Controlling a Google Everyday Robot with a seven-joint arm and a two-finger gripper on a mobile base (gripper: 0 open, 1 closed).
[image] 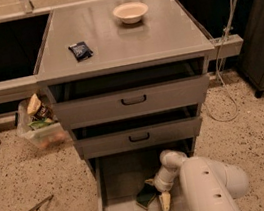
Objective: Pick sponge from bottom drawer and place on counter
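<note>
Sponge (146, 197) is found in the bottom drawer (116, 181) against the gripper (157, 193), whose fingers (165, 203) are spread about its right end, nothing yet held; these should be centred across it and closed firmly before it is lifted to the counter (126, 42).

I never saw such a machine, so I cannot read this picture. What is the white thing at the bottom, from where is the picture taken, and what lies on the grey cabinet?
The white thing is a robot's arm; its end is a pincer for grasping. The one camera looks down on the cabinet from the front; where it is mounted is unknown. The pincer is down in the open bottom drawer, right at a dark green sponge. Whether it already grips the sponge cannot be seen. On the counter lie a pale bowl and a dark packet.
</note>
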